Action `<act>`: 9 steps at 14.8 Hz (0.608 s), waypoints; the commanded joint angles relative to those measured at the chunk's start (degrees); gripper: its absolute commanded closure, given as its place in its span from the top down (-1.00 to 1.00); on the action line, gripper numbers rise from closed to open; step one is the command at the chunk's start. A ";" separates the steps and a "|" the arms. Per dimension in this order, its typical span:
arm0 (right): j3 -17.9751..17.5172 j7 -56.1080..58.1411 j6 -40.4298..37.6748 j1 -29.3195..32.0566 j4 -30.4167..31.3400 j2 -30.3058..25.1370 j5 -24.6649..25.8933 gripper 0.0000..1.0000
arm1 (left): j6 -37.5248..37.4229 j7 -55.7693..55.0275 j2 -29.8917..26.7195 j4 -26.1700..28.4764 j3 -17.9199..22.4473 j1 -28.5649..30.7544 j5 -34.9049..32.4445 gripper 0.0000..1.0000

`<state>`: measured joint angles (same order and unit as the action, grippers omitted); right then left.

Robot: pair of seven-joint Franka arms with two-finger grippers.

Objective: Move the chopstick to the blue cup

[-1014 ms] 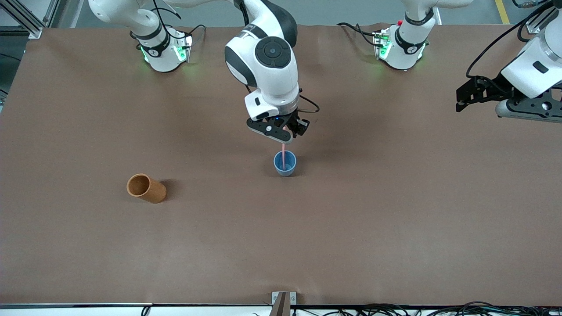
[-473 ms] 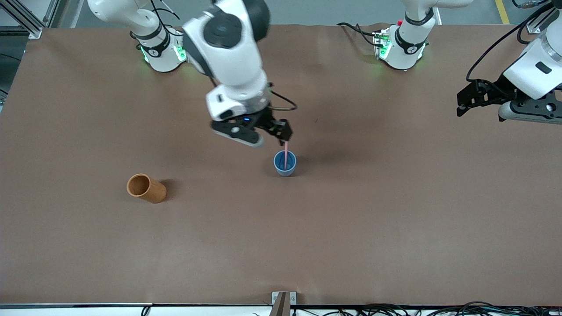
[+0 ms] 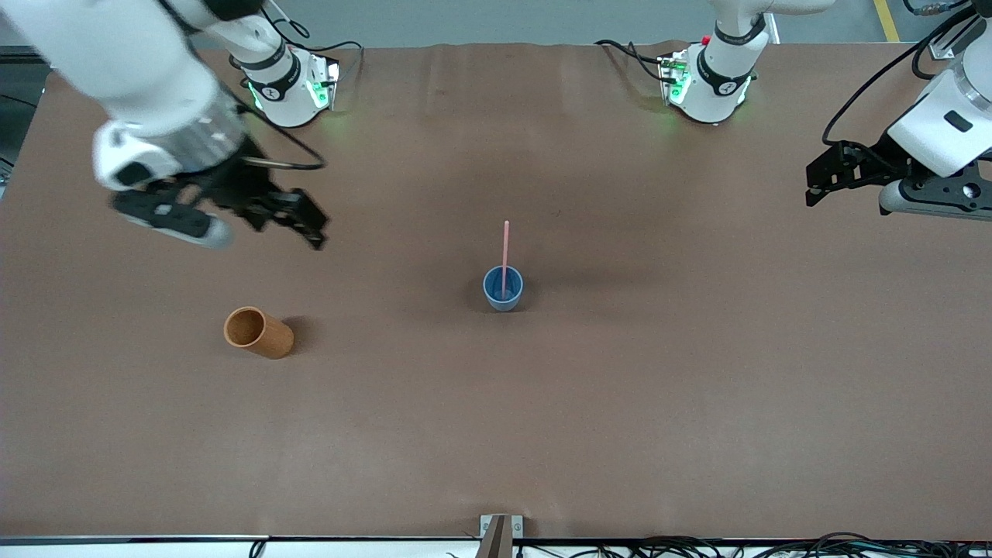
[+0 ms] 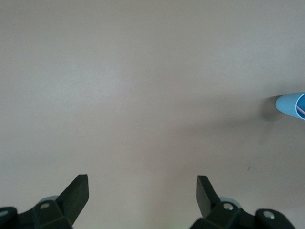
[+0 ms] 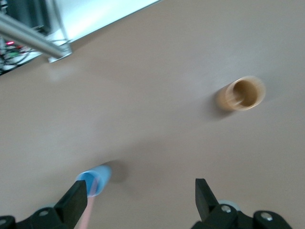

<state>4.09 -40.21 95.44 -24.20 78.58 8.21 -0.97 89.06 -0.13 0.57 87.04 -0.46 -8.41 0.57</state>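
Observation:
The pale pink chopstick (image 3: 505, 252) stands upright in the blue cup (image 3: 503, 289) near the middle of the table, its lower end inside the cup. My right gripper (image 3: 298, 221) is open and empty, up in the air over the table toward the right arm's end, well away from the cup. Its wrist view shows the blue cup (image 5: 95, 179) and the chopstick (image 5: 86, 213) at one finger's edge. My left gripper (image 3: 823, 172) is open and empty, waiting at the left arm's end. Its wrist view shows the blue cup (image 4: 291, 105) at the frame edge.
An orange-brown cup (image 3: 258, 332) stands upright on the brown table (image 3: 620, 387), nearer the front camera and toward the right arm's end; it also shows in the right wrist view (image 5: 244, 93). A metal bracket (image 3: 500, 531) sits at the table's front edge.
My right gripper has let go of the chopstick, opened, and swung away toward the right arm's end. The chopstick stays standing in the blue cup. The left arm has barely moved.

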 commanded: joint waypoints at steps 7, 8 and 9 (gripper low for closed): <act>-1.27 20.50 -4.46 14.16 12.22 -14.27 5.01 1.00 | 0.33 -0.31 0.13 -0.38 -0.15 0.23 0.31 1.00; -1.27 22.87 -5.35 15.84 11.17 -14.19 5.01 1.00 | 0.33 -0.40 0.13 -0.38 -0.24 0.23 0.31 1.00; -1.19 25.68 -5.96 16.98 9.51 -14.10 5.01 1.00 | 0.33 -0.48 0.13 -0.38 -0.24 0.15 0.31 1.00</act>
<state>4.09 -19.15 90.26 -10.31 88.11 -4.39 3.52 89.06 -0.13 0.58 87.05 -0.46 -8.41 0.57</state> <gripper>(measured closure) 0.000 0.000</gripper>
